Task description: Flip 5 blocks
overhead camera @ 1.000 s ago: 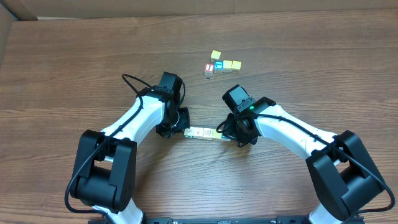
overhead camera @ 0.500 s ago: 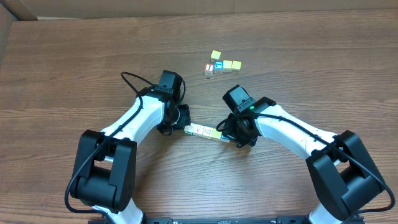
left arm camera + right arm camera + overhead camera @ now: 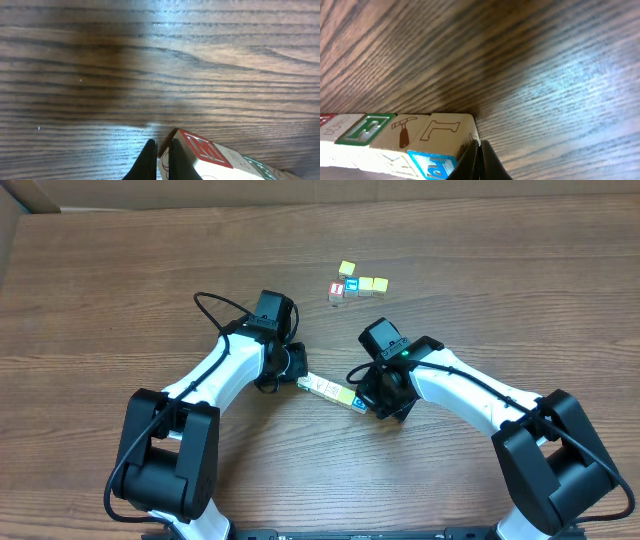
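Note:
The blocks (image 3: 330, 392) form one tight row between my two arms, slanting down to the right in the overhead view. My left gripper (image 3: 297, 378) is shut, its tips against the row's left end. My right gripper (image 3: 364, 404) is shut against the right end. In the left wrist view the gripper (image 3: 161, 159) touches the end block, which shows a red letter face (image 3: 202, 150). In the right wrist view the gripper (image 3: 480, 161) presses the end of the row (image 3: 447, 129). That row shows an outlined letter, a hammer drawing (image 3: 402, 130), a green letter (image 3: 365, 127) and a blue "P" face (image 3: 432, 166).
A separate cluster lies farther back: a red-lettered cube (image 3: 337, 289), a blue-faced cube (image 3: 351, 284) and yellow cubes (image 3: 373, 283), one more yellow (image 3: 346, 268) behind them. A black cable (image 3: 215, 310) loops off the left arm.
The row of blocks has turned from level to slanted. Its left end went up with the left gripper, and its right end dropped slightly with the right gripper.

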You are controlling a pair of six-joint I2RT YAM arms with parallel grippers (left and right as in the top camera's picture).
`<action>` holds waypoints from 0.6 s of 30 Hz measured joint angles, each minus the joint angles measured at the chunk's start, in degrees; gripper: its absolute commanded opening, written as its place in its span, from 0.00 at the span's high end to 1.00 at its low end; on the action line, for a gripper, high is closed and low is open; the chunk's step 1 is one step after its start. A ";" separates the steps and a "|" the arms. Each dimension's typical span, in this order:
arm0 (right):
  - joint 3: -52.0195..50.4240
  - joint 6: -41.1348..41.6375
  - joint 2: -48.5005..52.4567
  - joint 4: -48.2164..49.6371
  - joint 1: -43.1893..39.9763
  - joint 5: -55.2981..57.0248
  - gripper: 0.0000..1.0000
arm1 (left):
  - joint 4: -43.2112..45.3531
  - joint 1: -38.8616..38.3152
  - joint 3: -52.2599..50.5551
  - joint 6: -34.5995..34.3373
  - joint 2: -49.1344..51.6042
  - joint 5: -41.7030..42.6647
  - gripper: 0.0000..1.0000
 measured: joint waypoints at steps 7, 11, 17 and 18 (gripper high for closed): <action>-0.33 6.45 0.00 -0.04 2.56 -0.20 0.96 | 1.42 0.02 0.00 0.00 0.00 -0.39 0.96; -0.44 10.16 0.00 0.20 4.44 -0.61 0.96 | 2.16 0.02 0.00 0.00 0.00 -0.42 0.96; -0.57 14.27 0.00 1.16 6.01 -0.85 0.96 | 3.17 0.02 0.00 0.00 0.00 -0.63 0.96; -0.63 14.67 0.00 1.42 6.21 -0.83 0.96 | 3.39 0.09 0.00 0.00 0.00 -0.68 0.96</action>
